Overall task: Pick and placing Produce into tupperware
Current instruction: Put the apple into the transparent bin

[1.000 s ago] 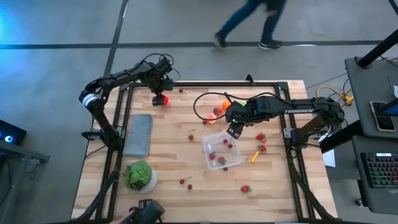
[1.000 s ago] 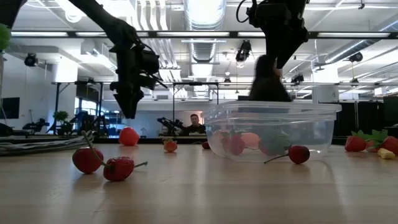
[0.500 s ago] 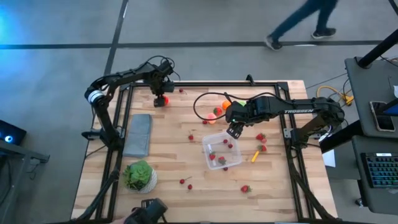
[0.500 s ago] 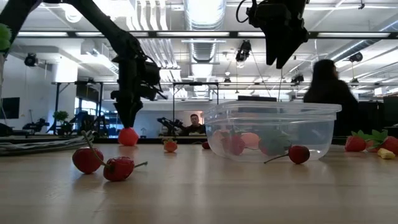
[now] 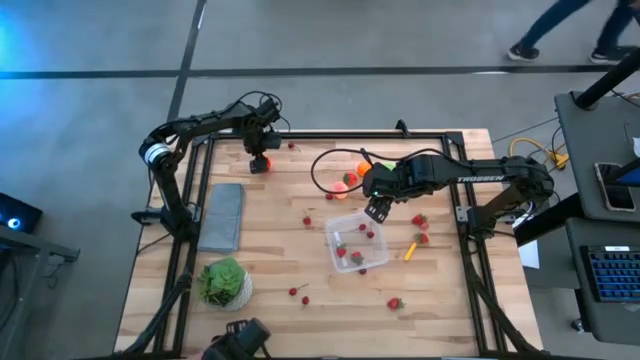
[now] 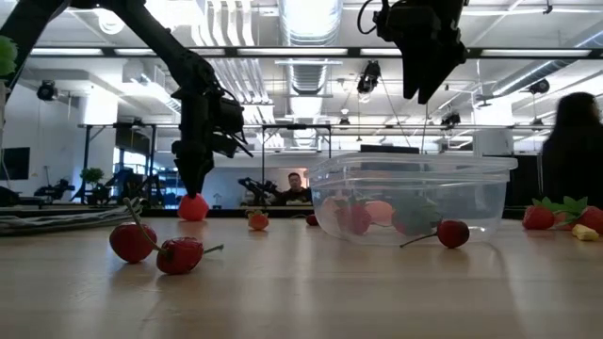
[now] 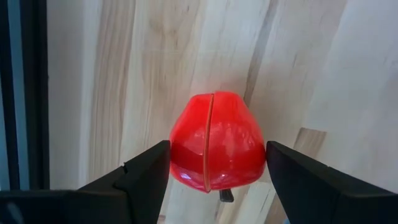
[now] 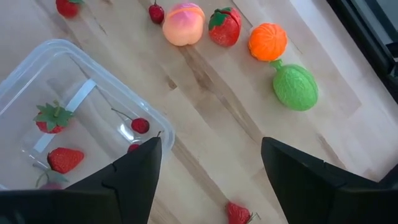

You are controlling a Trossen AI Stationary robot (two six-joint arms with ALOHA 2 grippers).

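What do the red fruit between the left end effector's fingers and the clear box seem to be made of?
The red fruit looks like glossy moulded plastic: it shows bright highlights and a seam line down its middle. The clear box seems to be thin transparent plastic, since the strawberries inside and the wood beneath show through, with soft glare on its rim. Neither can be confirmed by look alone.

Round glossy red toy fruit (image 7: pixel 216 149): underside hidden behind left gripper (image 7: pixel 214 180) jaws; contact with jaws unclear. Same fruit from above: mostly covered by gripper. Clear square plastic tupperware (image 8: pixel 87 74): far side cut by right wrist picture's edge. Contents in low view: blurred through wall, kinds unreadable. Person (image 6: pixel 577 155) beyond worktop: cut by edge, blurred.
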